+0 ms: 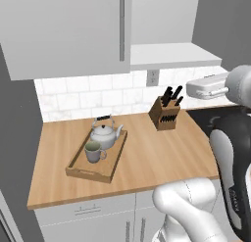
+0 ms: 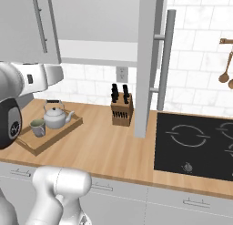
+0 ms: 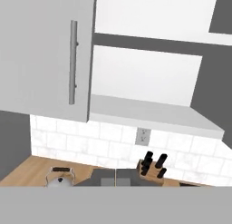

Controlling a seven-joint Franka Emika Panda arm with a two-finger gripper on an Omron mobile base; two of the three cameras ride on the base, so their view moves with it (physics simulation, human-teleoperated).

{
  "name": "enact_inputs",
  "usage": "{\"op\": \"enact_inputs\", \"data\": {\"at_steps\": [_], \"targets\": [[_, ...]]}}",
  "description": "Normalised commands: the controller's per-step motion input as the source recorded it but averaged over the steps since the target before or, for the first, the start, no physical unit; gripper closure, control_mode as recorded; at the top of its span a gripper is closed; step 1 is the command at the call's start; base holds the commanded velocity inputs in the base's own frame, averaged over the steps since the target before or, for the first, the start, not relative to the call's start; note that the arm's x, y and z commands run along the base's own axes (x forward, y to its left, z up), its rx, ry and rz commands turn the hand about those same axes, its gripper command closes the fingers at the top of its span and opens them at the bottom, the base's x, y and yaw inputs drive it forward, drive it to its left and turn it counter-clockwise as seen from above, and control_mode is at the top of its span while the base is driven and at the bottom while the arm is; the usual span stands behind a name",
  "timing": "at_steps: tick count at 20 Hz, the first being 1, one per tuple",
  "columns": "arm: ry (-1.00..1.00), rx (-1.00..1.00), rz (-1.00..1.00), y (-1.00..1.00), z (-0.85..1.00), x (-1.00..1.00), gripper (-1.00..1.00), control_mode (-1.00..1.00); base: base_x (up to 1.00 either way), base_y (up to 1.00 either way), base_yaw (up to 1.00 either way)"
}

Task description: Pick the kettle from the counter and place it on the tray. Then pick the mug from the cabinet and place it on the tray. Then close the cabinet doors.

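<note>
Sitting on the tray [image 1: 80,170], both task items: kettle [image 1: 104,134] at the far end, mug [image 1: 93,152] just in front of it, toward the counter's front edge. Tray itself resting angled on the left part of the wooden counter [image 1: 162,153], well apart from the knife block [image 1: 165,114] standing near the tiled backsplash [image 1: 88,96]. Seen again from the right base view — kettle [image 2: 55,118] and mug [image 2: 38,127] side by side in the tray [image 2: 61,130], knife block [image 2: 122,109] to their right, black cooktop [image 2: 195,146] beyond.

Raised high near the cabinet [image 3: 149,112], the gripper [image 3: 116,180] — fingertips pressed together, shut, nothing held. Left door [image 3: 45,53] closed flat with its vertical bar handle [image 3: 72,62]; right door [image 2: 148,64] swung out edge-on toward the camera in the right base view, leaving the white shelf floor exposed. Below the shelf, a wall outlet [image 3: 142,137].
</note>
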Motion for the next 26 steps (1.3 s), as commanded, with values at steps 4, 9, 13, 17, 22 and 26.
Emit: {"op": "enact_inputs", "data": {"at_steps": [4,9,13,17,22,26], "targets": [[0.00,0.01,0.05,-0.33,-0.04,0.00,1.00,-1.00,0.00,0.00,0.00],[0.01,0.00,0.00,-0.22,-0.25,-0.24,1.00,-1.00,0.00,0.00,0.00],[0.01,0.00,0.00,-0.28,-0.07,-0.41,1.00,-1.00,0.00,0.00,0.00],[0.05,0.02,0.00,-0.32,-0.01,-0.51,1.00,-1.00,0.00,0.00,0.00],[0.07,0.03,0.00,-0.40,-0.10,-0.38,1.00,-1.00,0.00,0.00,0.00],[0.01,0.00,0.00,-0.39,-0.27,-0.30,1.00,-1.00,0.00,0.00,0.00]]}}
